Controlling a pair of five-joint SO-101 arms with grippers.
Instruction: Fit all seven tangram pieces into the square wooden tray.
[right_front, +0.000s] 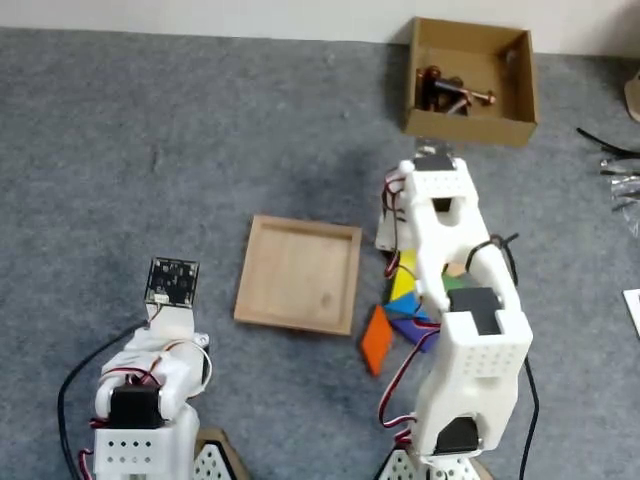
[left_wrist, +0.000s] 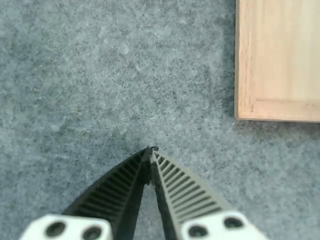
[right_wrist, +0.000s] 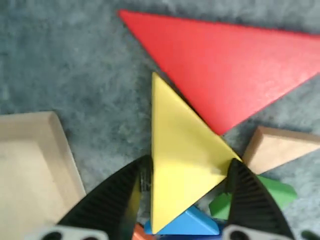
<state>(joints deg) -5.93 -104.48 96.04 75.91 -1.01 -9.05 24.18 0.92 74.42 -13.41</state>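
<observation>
The square wooden tray (right_front: 300, 275) lies mid-table with nothing in it; its corner (left_wrist: 280, 65) is just ahead of my left gripper (left_wrist: 150, 150), which is shut and holds nothing above the carpet. My right gripper (right_wrist: 190, 170) is over the pile of pieces to the right of the tray (right_wrist: 30, 165), fingers pressed on both edges of the yellow triangle (right_wrist: 180, 165). A large red triangle (right_wrist: 225, 65) lies beyond it. A wood-coloured piece (right_wrist: 280, 147), a green piece (right_wrist: 265, 195) and a blue piece (right_wrist: 192, 222) sit beside and under it. An orange piece (right_front: 376, 338) lies nearer the arm bases.
A cardboard box (right_front: 470, 128) with small metal parts stands at the back right. Cables (right_front: 610, 160) lie at the right edge. Grey carpet covers the table. The right arm (right_front: 455, 300) hides much of the piece pile from above.
</observation>
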